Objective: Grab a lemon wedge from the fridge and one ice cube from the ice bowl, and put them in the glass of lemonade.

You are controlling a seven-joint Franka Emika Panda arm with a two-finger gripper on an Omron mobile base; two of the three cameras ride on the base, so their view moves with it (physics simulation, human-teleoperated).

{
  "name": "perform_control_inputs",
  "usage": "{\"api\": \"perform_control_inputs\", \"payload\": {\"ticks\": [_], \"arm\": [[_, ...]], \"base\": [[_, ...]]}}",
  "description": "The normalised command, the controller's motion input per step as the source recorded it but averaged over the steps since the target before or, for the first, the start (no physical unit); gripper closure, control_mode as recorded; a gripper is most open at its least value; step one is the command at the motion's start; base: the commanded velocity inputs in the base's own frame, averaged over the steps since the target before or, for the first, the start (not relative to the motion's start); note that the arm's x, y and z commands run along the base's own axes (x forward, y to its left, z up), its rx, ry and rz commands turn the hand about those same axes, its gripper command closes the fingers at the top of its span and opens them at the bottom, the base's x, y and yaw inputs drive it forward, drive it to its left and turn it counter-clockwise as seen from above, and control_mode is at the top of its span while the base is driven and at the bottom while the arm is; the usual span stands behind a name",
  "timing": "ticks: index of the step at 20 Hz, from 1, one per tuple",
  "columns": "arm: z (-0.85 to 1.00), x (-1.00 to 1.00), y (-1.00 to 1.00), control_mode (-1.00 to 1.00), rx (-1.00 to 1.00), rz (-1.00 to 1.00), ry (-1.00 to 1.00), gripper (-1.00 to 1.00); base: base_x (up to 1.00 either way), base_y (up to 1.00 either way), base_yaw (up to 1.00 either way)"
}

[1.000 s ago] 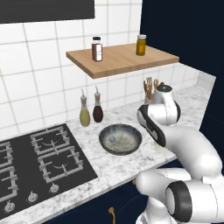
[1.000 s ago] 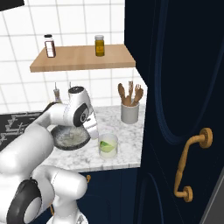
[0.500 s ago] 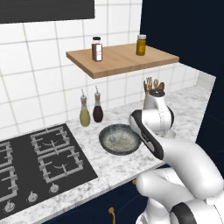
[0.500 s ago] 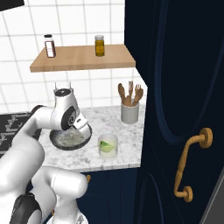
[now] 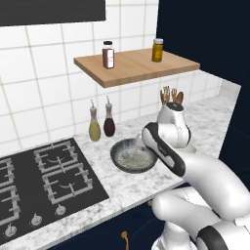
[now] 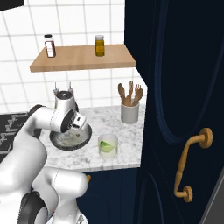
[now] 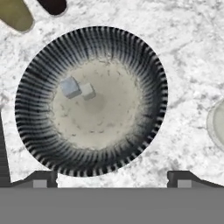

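Observation:
The ice bowl (image 7: 144,61), dark and ribbed outside and pale speckled inside, lies straight below my hand. Two ice cubes (image 7: 70,86) rest side by side left of its centre. My gripper (image 7: 111,178) hangs open above the bowl's near rim, fingertips (image 7: 41,179) wide apart and holding nothing. On the counter, the bowl (image 6: 65,141) sits under my hand, with the glass of lemonade (image 6: 108,145) just to its right, a yellow-green wedge inside. The glass rim (image 7: 216,124) shows at the right edge. From the left, my forearm partly covers the bowl (image 5: 119,154). The fridge is out of view.
Two oil bottles (image 5: 94,128) stand behind the bowl by the tiled wall. A utensil cup (image 6: 129,113) holds wooden spoons at the back right. A wooden shelf (image 5: 136,66) with two jars hangs above. The hob (image 5: 44,180) lies left; a navy cabinet door (image 6: 183,87) rises right.
My arm has swung from the right side of the counter to over the bowl, the hand now pointing down into it. The gripper stayed open.

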Motion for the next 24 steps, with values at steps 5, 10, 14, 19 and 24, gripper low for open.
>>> {"api": "perform_control_inputs", "payload": {"ticks": [5, 10, 14, 19, 24], "arm": [[0.0, 0.03, 0.45, -1.0, -0.06, 0.38, 0.0, -1.0], [0.0, 0.0, 0.13, -1.0, -0.12, 0.1, -0.13, -1.0], [-0.16, 0.08, 0.0, -1.0, -0.04, 0.0, -0.06, -1.0], [-0.23, 0.24, 0.0, -1.0, 0.0, 0.0, 0.05, -1.0], [-0.13, 0.37, 0.08, -1.0, 0.0, 0.0, 0.05, -1.0]], "base": [[0.0, 0.0, 0.0], [0.0, 0.0, 0.0], [0.0, 0.0, 0.0], [0.0, 0.0, 0.0], [0.0, 0.0, 0.0]]}}
